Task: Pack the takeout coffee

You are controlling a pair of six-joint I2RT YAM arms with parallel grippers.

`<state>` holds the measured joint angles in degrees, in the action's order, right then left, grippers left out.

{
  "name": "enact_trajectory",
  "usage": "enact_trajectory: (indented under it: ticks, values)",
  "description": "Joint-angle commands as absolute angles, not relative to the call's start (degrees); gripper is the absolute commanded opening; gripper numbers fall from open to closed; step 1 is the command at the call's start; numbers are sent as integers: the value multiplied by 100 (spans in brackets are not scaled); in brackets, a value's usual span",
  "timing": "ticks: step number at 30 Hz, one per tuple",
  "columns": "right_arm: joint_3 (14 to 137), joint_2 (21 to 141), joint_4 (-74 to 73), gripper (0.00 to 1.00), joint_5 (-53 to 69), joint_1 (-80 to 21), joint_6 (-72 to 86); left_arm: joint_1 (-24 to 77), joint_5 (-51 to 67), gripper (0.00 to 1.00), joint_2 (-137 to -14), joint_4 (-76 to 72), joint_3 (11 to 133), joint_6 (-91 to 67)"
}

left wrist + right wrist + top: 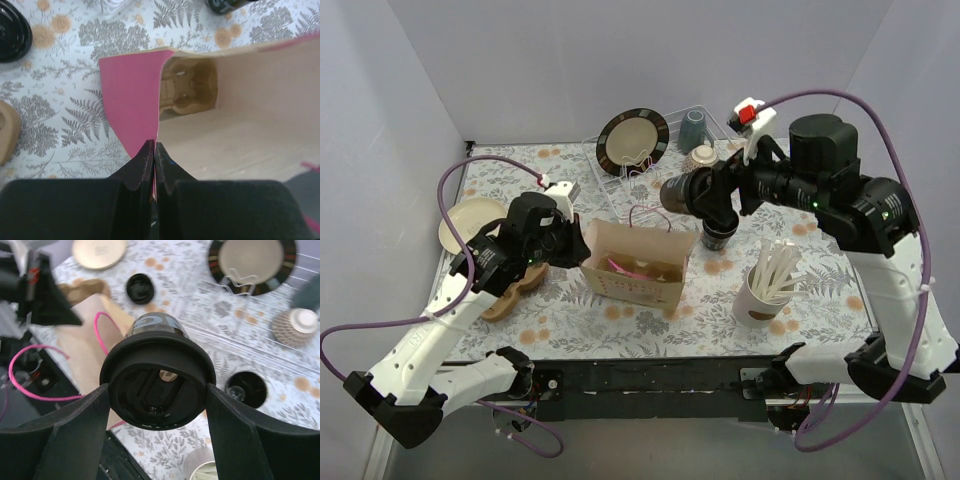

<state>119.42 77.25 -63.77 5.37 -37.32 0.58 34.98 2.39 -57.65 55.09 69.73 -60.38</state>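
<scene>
Takeout coffee cup (155,325): likely light, crushable paper; right gripper (157,395) grasps its stiffer lid (157,357). Left gripper (154,150) clamps bag (240,130) edge.

L arm (420,345) & R arm (898,290): white lower links, black joint housings w/ small green LEDs (817,203), black bases (395,400) on a black mounting rail (650,385). Purple cable (445,180) loops off each wrist. White connector w/ red tab (752,112) on R wrist. L gripper (154,147): glossy black fingers (142,167) tapering to thin tips. R gripper (157,390): broad matte-black fingers (65,440).
</scene>
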Motion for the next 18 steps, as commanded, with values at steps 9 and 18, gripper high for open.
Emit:
enact_trajectory:
  ticks: [9,18]
  values:
    - [10108,6311,-4149,53,2707,-3806,-282,3472,457,0,-5976,4974,7268,-5827]
    - [10134,6574,-3875,53,3022,-3814,-378,3472,246,0,-6187,5317,7365,-6248]
